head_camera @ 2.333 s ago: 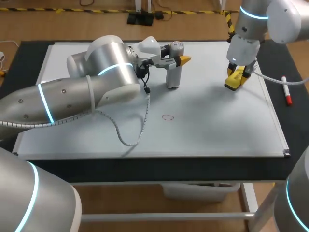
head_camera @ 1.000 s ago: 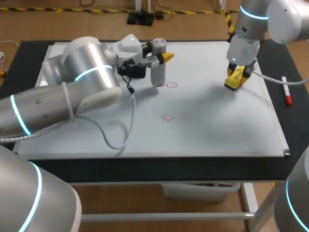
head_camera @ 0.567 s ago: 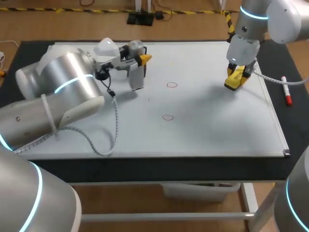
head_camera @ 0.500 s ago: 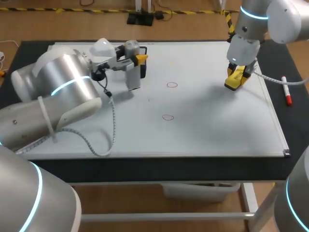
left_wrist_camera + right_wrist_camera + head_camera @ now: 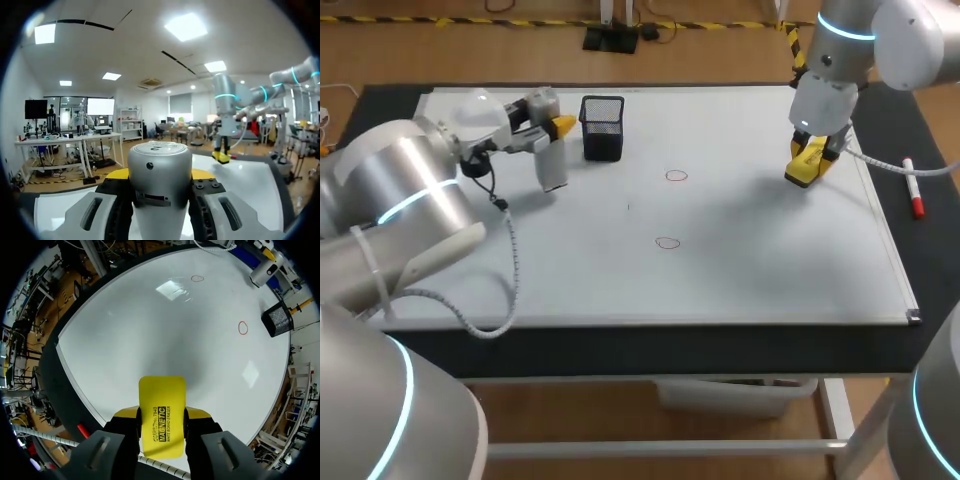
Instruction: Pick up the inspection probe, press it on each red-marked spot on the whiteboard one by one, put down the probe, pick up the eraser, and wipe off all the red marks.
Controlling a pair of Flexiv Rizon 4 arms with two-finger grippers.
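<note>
The left end effector (image 5: 549, 128) is clenching the probe (image 5: 552, 168) upright over the whiteboard's (image 5: 770, 270) left, just beside the mesh cup (image 5: 603, 127), and is moving left, away from it, with the probe held firmly above the board, while the right end effector (image 5: 807, 163) is grasping the eraser (image 5: 161, 415), well apart from both red marks (image 5: 676, 176).

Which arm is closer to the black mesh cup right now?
Left. The left arm holds the probe just beside the cup; the right arm is far across the whiteboard, near its opposite edge.
</note>
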